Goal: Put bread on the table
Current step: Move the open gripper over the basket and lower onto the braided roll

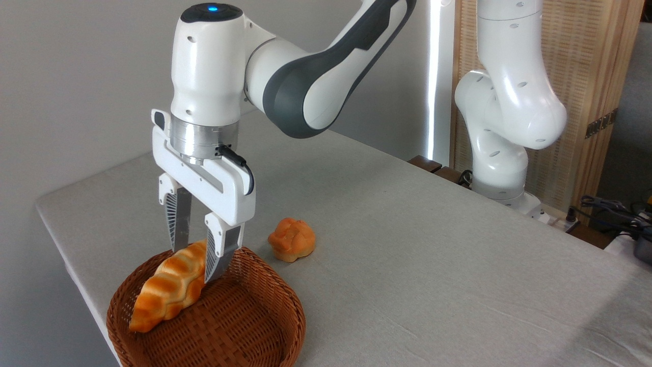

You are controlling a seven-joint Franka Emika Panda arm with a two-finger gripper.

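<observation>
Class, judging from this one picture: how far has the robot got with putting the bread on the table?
Done: the tool is open around the upper end of the bread. In hand: the grasp, not yet closed; the loaf rests tilted in the basket. Left: close on the loaf, carry it clear and set it on the grey table, perhaps near the small bun.

There is one braided bread between the jaws. Beside them are one round bun and one basket.
</observation>
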